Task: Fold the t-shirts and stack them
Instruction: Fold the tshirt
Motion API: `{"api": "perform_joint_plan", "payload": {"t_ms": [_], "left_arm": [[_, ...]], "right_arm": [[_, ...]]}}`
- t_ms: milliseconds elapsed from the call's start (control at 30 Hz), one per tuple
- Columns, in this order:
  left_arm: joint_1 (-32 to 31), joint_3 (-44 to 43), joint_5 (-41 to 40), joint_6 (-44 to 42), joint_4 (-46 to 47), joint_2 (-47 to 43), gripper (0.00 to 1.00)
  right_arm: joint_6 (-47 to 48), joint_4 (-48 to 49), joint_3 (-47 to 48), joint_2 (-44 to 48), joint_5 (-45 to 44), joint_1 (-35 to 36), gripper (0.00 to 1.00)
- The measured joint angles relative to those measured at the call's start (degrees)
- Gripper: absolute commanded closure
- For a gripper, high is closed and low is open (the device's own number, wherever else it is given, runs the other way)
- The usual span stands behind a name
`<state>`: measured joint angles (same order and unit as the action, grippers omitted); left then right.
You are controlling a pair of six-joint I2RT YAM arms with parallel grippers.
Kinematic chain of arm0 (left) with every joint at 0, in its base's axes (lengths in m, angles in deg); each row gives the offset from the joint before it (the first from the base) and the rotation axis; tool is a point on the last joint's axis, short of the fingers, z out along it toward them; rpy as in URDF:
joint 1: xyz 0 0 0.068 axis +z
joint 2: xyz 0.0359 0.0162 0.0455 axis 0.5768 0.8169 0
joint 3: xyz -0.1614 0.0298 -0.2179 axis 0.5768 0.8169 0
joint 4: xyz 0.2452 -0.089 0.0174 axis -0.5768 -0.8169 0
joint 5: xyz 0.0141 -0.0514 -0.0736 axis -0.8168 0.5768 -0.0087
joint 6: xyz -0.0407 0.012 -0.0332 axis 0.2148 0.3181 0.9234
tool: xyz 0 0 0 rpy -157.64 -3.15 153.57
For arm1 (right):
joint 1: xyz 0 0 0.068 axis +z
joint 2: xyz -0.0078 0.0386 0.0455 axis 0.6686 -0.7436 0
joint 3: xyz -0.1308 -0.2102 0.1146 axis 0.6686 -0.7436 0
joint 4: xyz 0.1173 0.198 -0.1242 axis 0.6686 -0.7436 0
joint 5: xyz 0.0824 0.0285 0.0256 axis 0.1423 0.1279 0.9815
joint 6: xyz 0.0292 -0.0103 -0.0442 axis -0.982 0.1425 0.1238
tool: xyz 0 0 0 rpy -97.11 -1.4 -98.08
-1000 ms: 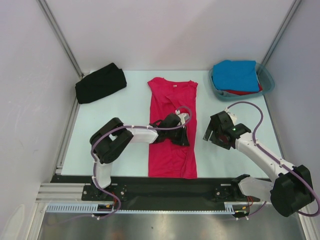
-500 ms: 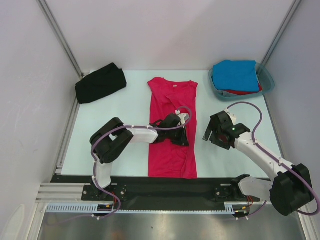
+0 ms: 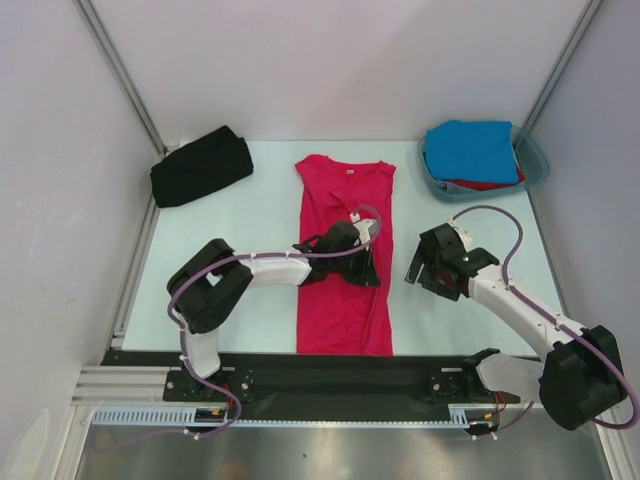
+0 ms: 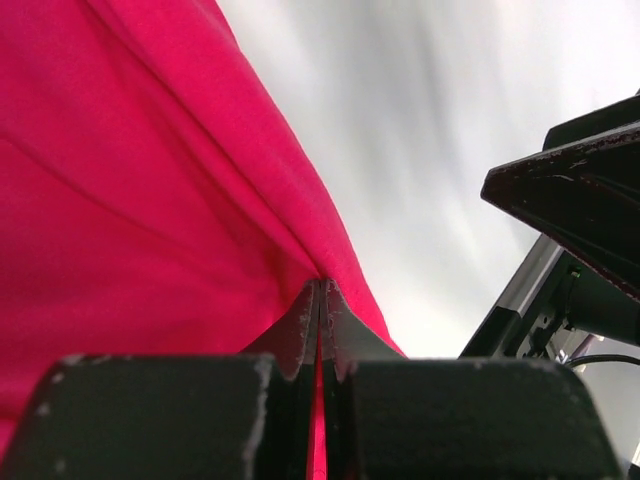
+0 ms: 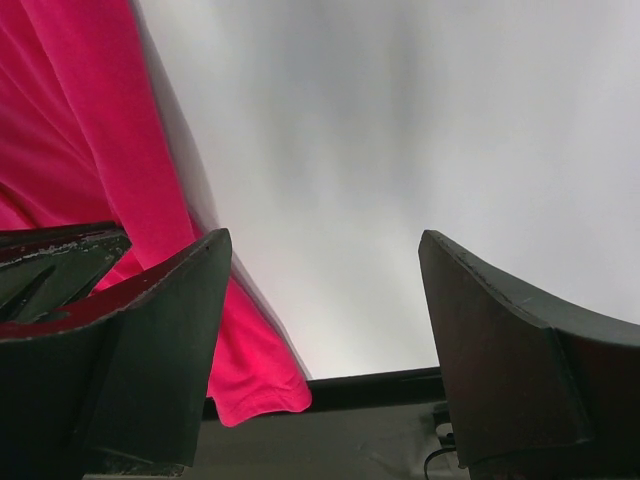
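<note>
Since the pink shirt (image 3: 335,310) is thin, limp cloth lying lengthwise in the middle of the desk (image 3: 250,225), it should weigh little and sag wherever unsupported (so an edge or hem is the place to pinch). Pinched tight on a ridge at its right edge is the left claw (image 4: 320,292); the right claw (image 5: 325,260) gapes empty just beside.

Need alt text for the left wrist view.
Left gripper shut on a pinched fold of the pink shirt, which fills the left of the frame. Pale table lies to the right, with a dark robot part at the edge.
</note>
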<state>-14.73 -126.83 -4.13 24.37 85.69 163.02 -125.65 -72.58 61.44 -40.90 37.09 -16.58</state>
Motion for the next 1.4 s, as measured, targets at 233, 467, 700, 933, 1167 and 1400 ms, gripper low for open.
{"api": "perform_joint_plan", "payload": {"t_ms": [233, 467, 700, 933, 1167, 1400], "left_arm": [[0.4, 0.3, -1.8, 0.0, -2.9, -0.6, 1.00], [1.4, 2.8, -4.4, 0.1, -5.4, -2.1, 1.00], [1.7, 3.0, -4.7, 0.1, -6.0, -2.1, 1.00], [1.7, 3.0, -4.6, 0.1, -6.0, -2.1, 1.00], [1.8, 3.0, -4.3, 0.1, -6.0, -2.1, 1.00], [1.8, 3.0, -4.2, 0.1, -5.9, -2.0, 1.00]], "right_arm": [[0.2, 0.0, 0.0, -0.1, 0.0, 0.0, 0.20], [1.2, 2.3, 0.0, -1.4, 3.4, 0.1, 0.23], [1.2, 8.1, -3.2, -5.2, 10.7, 3.0, 0.43], [0.1, 13.8, -6.1, -5.2, 18.1, 6.2, 0.48], [0.1, 18.6, -6.1, -6.7, 22.0, 8.0, 0.54], [0.2, 19.1, -6.1, -9.6, 22.8, 9.2, 0.66]]}}
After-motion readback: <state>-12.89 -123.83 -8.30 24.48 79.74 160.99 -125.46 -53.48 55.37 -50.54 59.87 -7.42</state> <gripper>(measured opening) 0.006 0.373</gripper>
